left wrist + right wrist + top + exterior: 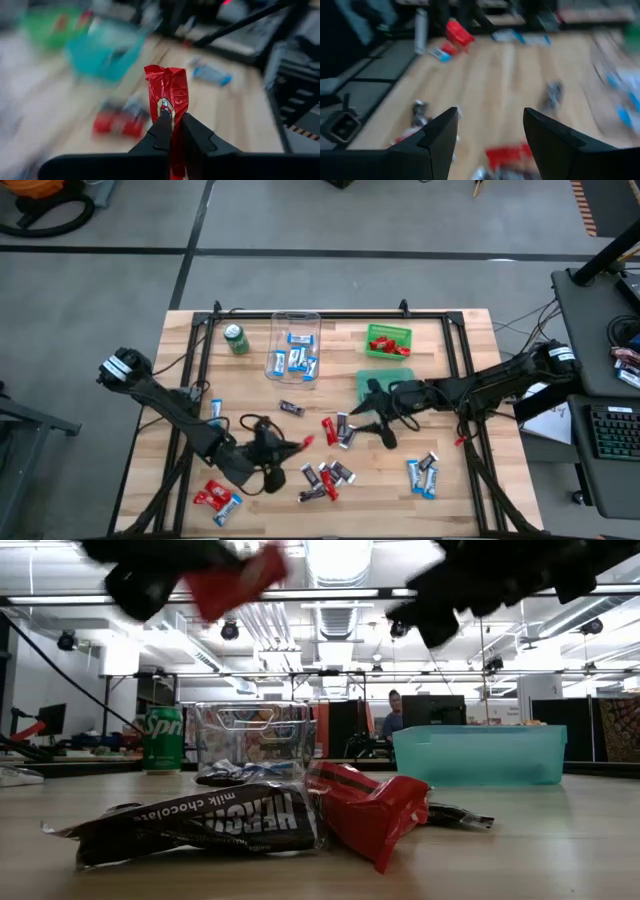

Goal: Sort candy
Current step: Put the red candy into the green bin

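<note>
My left gripper (292,445) hangs above the near middle of the table, shut on a red-wrapped candy (167,92), which also shows in the low view (235,580). My right gripper (374,420) stands open over the table's middle, in front of the teal bin (372,385), with nothing between its fingers (490,135). Loose candy lies flat on the wood in small groups: red and black (340,430), mixed (325,477), blue-and-white (422,473), red and blue (216,496). A black bar (200,820) and a red one (365,805) lie close to the low camera. My left gripper pinches one end of the red candy's wrapper (169,114) between its two fingers. The fingers lie about level, pointing toward the table's right side, along the candy. The rest of the candy sticks out past the fingertips, lifted clear of the table.
A clear bin (295,350) at the far middle holds blue-and-white candy. A green basket (388,342) to its right holds red ones. A green soda can (236,338) stands at the far left. A black frame rail (330,314) runs along the table's far edge.
</note>
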